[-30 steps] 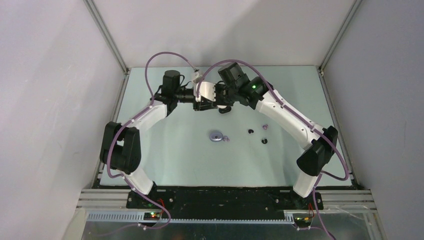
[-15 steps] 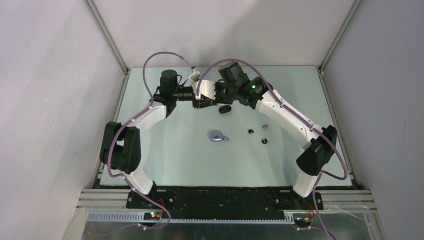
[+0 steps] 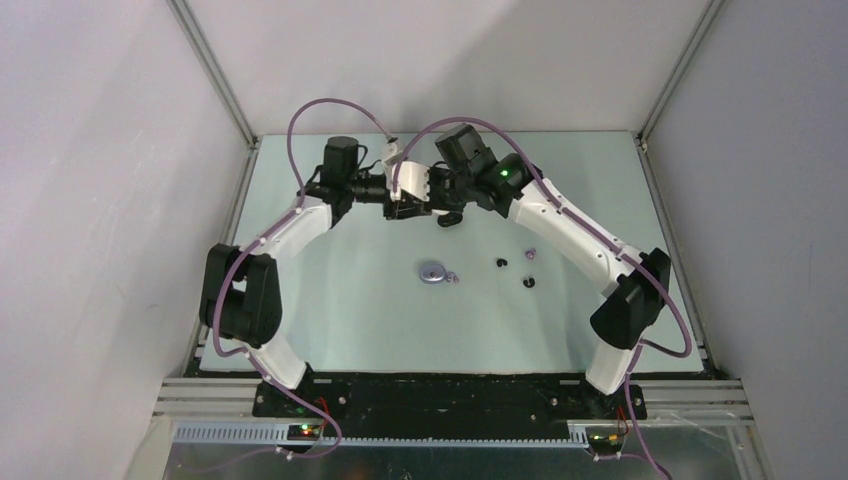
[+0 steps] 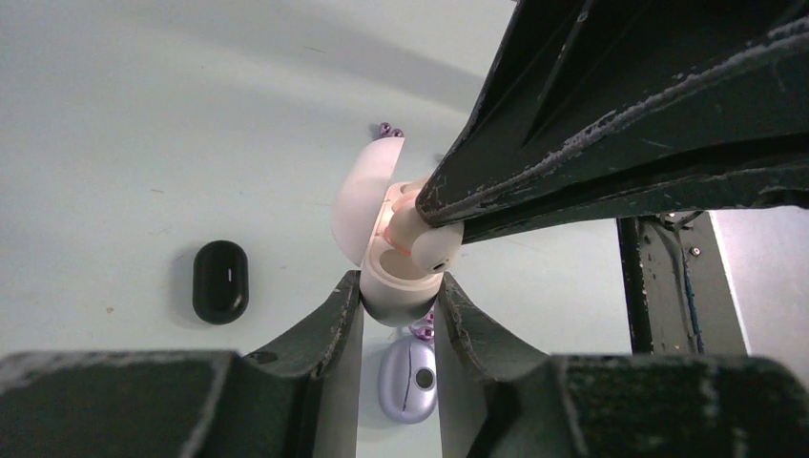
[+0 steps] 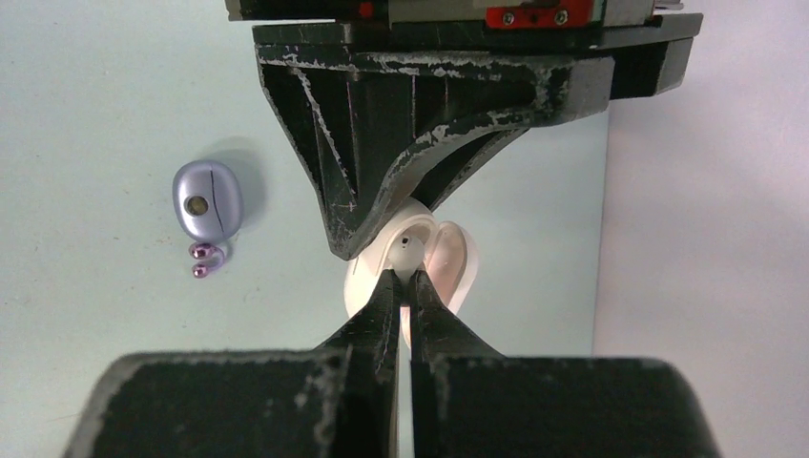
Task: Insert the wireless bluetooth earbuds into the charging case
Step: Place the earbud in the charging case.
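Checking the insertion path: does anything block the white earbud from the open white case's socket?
Nothing visible does. The small white earbud, pinched by the right gripper, sits at the mouth of the open white charging case held by the left gripper; its lid is swung aside.

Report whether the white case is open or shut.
Open: the white case has its lid swung back from the base, and the right gripper holds a white earbud at the exposed cavity.
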Action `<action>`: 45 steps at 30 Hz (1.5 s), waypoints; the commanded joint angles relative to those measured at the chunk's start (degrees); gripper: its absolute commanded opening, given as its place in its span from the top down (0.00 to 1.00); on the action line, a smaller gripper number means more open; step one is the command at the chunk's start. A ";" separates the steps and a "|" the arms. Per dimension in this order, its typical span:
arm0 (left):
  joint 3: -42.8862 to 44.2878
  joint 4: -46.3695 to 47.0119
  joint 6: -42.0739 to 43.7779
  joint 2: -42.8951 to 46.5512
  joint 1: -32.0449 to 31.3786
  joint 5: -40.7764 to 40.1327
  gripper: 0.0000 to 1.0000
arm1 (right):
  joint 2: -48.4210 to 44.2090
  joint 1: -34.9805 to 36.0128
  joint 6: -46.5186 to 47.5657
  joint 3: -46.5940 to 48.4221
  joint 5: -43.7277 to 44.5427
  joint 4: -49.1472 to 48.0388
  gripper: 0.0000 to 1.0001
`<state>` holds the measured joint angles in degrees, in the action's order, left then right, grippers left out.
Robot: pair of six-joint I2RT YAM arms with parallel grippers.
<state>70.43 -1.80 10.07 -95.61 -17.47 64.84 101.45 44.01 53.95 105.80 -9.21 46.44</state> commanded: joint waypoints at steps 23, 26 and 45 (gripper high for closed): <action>-0.01 7.76 -2.87 1.89 -0.39 3.27 0.99 | 1.67 -1.95 -8.49 1.91 -6.97 0.95 1.00; 0.23 6.59 -1.86 1.99 -0.38 3.28 0.99 | 1.49 -1.79 -8.22 0.68 -5.28 -0.63 1.00; 1.94 2.15 2.54 1.65 -0.39 3.58 1.00 | -1.66 -1.64 -7.50 -2.83 -1.93 -7.53 0.80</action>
<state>69.25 -1.61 11.16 -95.61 -17.21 64.27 101.97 42.41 46.54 103.66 -11.84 42.46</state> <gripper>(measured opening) 0.317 0.186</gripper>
